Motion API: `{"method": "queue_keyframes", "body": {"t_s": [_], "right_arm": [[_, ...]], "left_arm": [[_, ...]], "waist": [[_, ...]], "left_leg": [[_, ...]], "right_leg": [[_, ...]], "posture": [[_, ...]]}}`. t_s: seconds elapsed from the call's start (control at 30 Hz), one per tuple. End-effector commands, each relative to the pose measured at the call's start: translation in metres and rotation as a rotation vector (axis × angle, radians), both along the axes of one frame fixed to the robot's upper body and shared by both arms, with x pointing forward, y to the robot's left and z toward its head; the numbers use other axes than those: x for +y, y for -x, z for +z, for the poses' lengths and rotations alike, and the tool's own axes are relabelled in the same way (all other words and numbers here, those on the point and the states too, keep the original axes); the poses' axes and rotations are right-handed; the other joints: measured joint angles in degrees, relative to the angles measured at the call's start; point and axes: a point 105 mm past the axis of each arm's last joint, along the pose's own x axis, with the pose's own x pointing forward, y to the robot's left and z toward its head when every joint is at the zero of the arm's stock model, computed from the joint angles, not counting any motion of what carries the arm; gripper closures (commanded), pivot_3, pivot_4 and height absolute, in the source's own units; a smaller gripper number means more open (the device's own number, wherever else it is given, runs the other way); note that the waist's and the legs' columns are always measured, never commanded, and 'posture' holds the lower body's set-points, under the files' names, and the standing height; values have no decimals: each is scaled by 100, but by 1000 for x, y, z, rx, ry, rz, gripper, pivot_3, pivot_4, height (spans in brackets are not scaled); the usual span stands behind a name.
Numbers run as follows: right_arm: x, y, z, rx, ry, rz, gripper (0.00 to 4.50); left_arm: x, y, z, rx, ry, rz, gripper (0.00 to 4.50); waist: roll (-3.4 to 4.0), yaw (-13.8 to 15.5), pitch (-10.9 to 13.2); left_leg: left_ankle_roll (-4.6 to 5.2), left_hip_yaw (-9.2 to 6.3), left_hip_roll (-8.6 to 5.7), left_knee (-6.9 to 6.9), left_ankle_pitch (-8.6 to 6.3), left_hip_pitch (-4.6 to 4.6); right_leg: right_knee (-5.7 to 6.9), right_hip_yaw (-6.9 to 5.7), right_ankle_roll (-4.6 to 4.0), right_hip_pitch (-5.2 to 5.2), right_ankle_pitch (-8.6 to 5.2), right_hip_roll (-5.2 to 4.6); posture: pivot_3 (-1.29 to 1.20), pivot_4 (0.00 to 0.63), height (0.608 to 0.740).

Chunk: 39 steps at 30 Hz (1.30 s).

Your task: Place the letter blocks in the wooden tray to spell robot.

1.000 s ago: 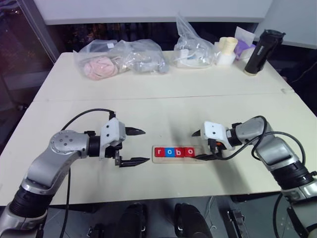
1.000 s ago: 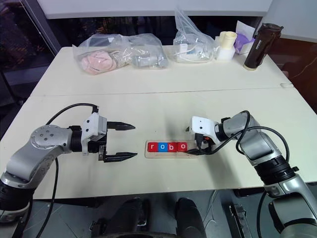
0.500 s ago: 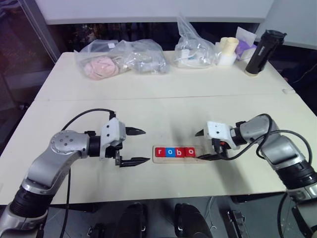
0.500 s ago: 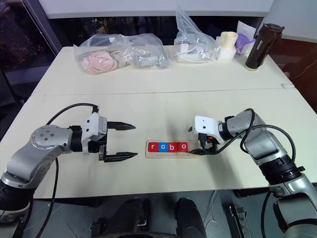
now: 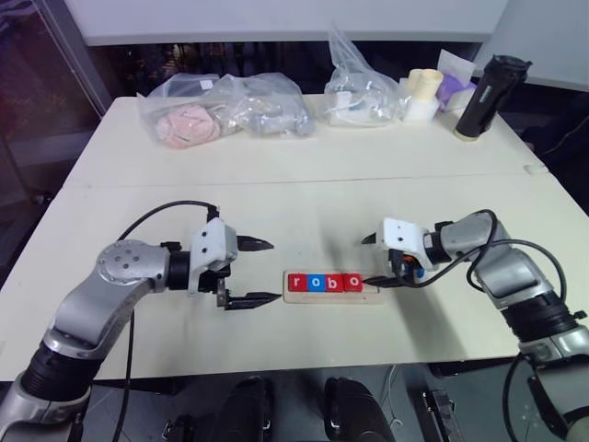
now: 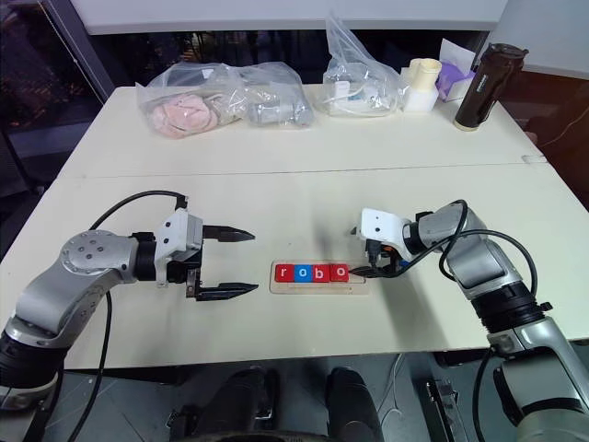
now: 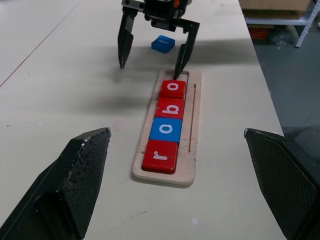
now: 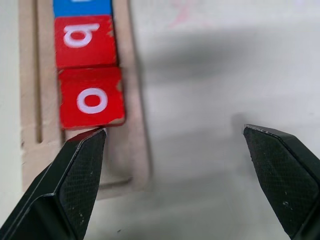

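Tray [image 5: 333, 297]: r-o-b-o seated | left fingers [image 5: 261, 246] spread, empty | right fingers [image 5: 369, 240] spread, empty

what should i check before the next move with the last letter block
1. Four blocks r, o, b, o seated in the wooden tray: ok.
2. Last slot empty: ok.
3. Blue block out of the tray, on the table behind the right gripper: not ok.
4. Its letter is t: cannot tell.
5. Right gripper open, empty: ok.
6. Left gripper open, clear of tray: ok.
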Motion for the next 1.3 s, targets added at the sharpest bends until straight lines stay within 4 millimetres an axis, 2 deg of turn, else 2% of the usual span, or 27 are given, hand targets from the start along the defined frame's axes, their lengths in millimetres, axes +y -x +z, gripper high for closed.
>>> {"method": "queue_keyframes", "body": {"t_s": [0.03,0.23,0.57,0.77,0.87,1.0,1.13,1.3], "right_arm": [[8,-2,9,-39,-7,30,23],[6,1,6,-29,10,38,23],[-17,2,3,-43,62,-11,23],[-28,1,30,-58,-28,-103,23],[-37,5,43,-48,-112,-205,23],[-55,26,48,4,-199,-329,23],[-79,21,46,-59,-322,-702,23],[-65,28,49,-139,-445,-945,23]], "left_arm": [[-2,3,9,-34,2,-11,0],[-2,3,9,-34,4,-7,0],[-4,3,9,-34,9,-12,0],[-3,3,9,-34,8,-15,0],[-2,3,8,-33,5,-13,0],[-3,3,7,-31,8,-14,0],[-5,2,6,-28,11,-27,0],[-6,2,5,-24,10,-41,0]], "waist": [[0,2,0],[0,5,0],[0,7,0],[0,25,0],[0,28,0],[0,36,0],[1,-4,-1],[7,-18,-4]], "left_leg": [[0,0,0,0,0,0],[0,0,-1,0,0,0],[0,0,-1,0,0,1],[0,0,-1,0,1,1],[0,0,-1,0,0,-3],[1,-2,-1,-2,-1,-5],[-1,-1,0,-4,-1,-4],[-6,2,5,-6,3,-1]], "right_leg": [[0,0,0,0,0,0],[0,0,0,1,0,0],[0,0,0,2,0,0],[1,0,0,2,0,1],[-2,-2,0,2,0,0],[-7,-3,0,2,0,-4],[-8,-2,-3,1,2,-10],[12,-4,-10,-13,6,-8]], "posture": [[0,150,740],[0,150,740],[0,150,740],[0,150,740],[0,150,740],[0,150,740],[0,150,740],[0,150,740]]}}
